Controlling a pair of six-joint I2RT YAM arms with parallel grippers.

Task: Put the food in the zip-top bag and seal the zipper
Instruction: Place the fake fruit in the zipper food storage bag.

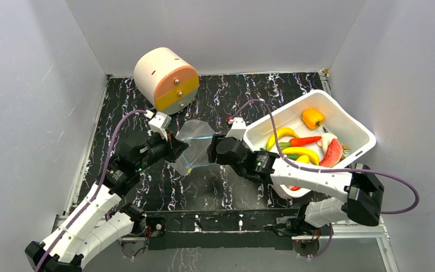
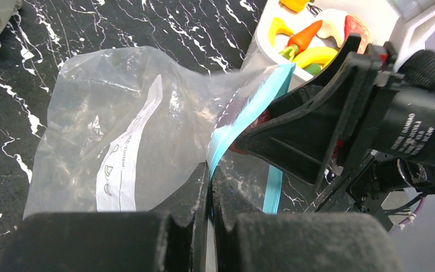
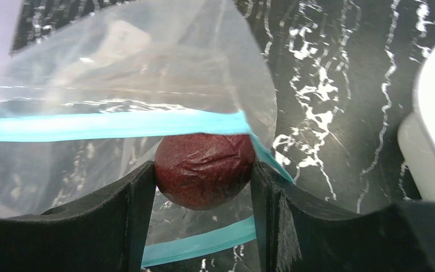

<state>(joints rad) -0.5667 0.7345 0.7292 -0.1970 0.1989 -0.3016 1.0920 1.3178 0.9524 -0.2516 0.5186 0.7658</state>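
The floppy bag [image 2: 119,130] seems best held by its stiffer zipper [image 2: 249,110], pinched by the left gripper [image 2: 209,177]; at its 3 o'clock the right gripper [image 3: 201,178] clamps a dark red ball [image 3: 204,167].

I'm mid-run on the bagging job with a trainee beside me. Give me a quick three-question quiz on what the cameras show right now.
1. True or false: the left gripper is shut on the blue strip of the bag.
2. What is between the fingers of the right gripper? A: a banana. B: a dark red fruit. C: nothing.
3. Fill in: the rest of the food lies in the white ____.

Key
1. True: its fingers are pressed together on the strip.
2. B, held right at the bag's mouth.
3. tub, to the right of the bag.
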